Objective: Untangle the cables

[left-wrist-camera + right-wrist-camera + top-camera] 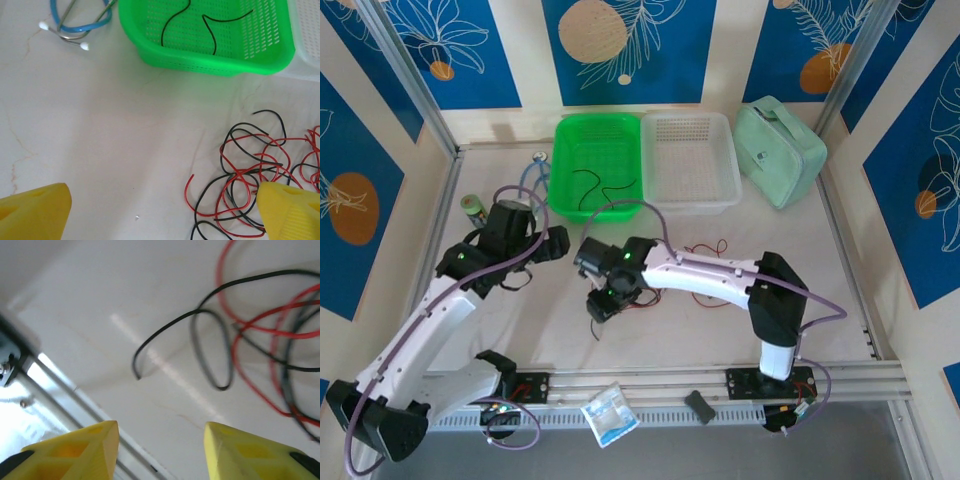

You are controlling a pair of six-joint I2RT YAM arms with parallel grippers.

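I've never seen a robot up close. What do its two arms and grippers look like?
The left arm and right arm have white shells with black joints and bases. Purple cables loop alongside them, and small green lights glow near the wrists. The left gripper and right gripper have chunky yellow wedge-shaped fingers.

On the table (125, 125) lie tangled cables (244, 173), a stethoscope (75, 28), a green basket (200, 62), a white basket (690, 197).

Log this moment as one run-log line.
left end effector: open, empty | right end effector: open, empty | cables: tangled on table | black wires: in green basket
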